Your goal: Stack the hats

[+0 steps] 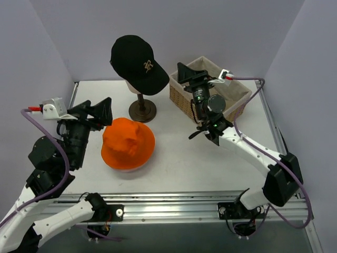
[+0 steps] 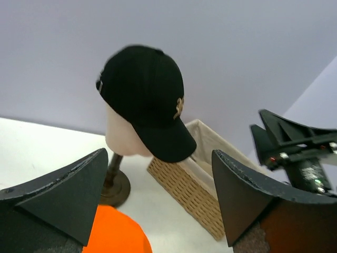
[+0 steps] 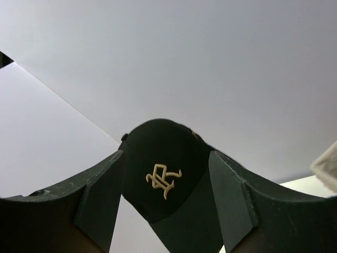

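My left hand (image 1: 102, 112) is at the left side of the table (image 1: 210, 163), raised, its fingers (image 2: 58, 195) spread wide with nothing between them; they face the far middle. Just right of it, on the near middle of the table, lies the orange hat (image 1: 128, 143), crown up. A pale edge peeks out under its near rim, but I cannot tell what that is.

Beyond the orange hat, at the far middle, the black cap (image 1: 138, 63) sits on the cream head (image 2: 118, 137), which is on a dark stand (image 1: 142, 109). The gold emblem (image 3: 163, 180) is on the cap's front, and the brim slopes down to the right.

At the far right is the wicker basket (image 1: 181, 97). My right hand (image 1: 188, 74) hangs over the basket's left end, just right of the cap and not touching it. Its fingers (image 3: 95, 200) are apart and empty, and the cap's front shows through the gap between them.
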Available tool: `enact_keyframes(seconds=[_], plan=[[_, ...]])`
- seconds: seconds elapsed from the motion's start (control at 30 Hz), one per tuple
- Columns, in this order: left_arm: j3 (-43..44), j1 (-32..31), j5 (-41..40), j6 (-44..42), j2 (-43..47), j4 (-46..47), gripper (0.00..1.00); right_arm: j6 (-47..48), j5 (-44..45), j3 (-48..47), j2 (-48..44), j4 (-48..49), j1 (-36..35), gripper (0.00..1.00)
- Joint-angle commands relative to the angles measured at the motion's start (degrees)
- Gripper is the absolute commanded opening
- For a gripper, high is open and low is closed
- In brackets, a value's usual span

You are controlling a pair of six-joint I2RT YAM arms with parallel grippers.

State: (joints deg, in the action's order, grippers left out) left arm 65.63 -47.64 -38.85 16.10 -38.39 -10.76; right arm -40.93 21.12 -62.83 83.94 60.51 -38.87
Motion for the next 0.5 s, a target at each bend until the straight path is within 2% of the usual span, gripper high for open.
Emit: enact_keyframes(seconds=[0.0,0.07,0.13,0.17,0.2,0.23,0.27,0.4,0.47], plan=[[8.1,0.2,-4.5,-8.5,-8.9,-1.0,0.88,2.2,-5.8,-4.6,-4.2,-15.7,1.9,0.60],[14.7,2.1,-4.6,-10.3,-12.8,-3.1,0.86,4.8,-7.8,-6.9,-4.7,-20.7,2.5,0.60],[19.3,5.3,0.2,-9.0,-17.9,-7.1,0.84,7.2,-9.8,-10.3,-4.8,-27.0,3.2,0.60],[23.6,10.3,3.3,-7.8,-19.4,-8.6,0.81,8.6,-11.5,-11.1,-5.1,-28.9,3.3,0.60],[25.7,13.4,7.0,-6.5,-22.2,-11.4,0.74,9.1,-12.3,-11.5,-5.4,-31.7,3.5,0.60],[27.4,16.7,15.2,-3.8,-23.6,-12.3,0.71,9.5,-12.8,-11.1,-5.9,-32.2,3.6,0.60],[30.6,23.0,19.0,-2.6,-25.1,-13.8,0.71,10.0,-14.0,-10.3,-7.3,-32.4,3.7,0.60],[37.6,35.3,35.0,2.0,-34.3,-14.7,0.71,10.7,-15.8,-4.6,-12.1,-31.4,3.7,0.60],[40.2,38.1,43.8,3.1,-37.6,-13.5,0.74,10.7,-15.8,-0.9,-14.8,-30.6,3.7,0.60]])
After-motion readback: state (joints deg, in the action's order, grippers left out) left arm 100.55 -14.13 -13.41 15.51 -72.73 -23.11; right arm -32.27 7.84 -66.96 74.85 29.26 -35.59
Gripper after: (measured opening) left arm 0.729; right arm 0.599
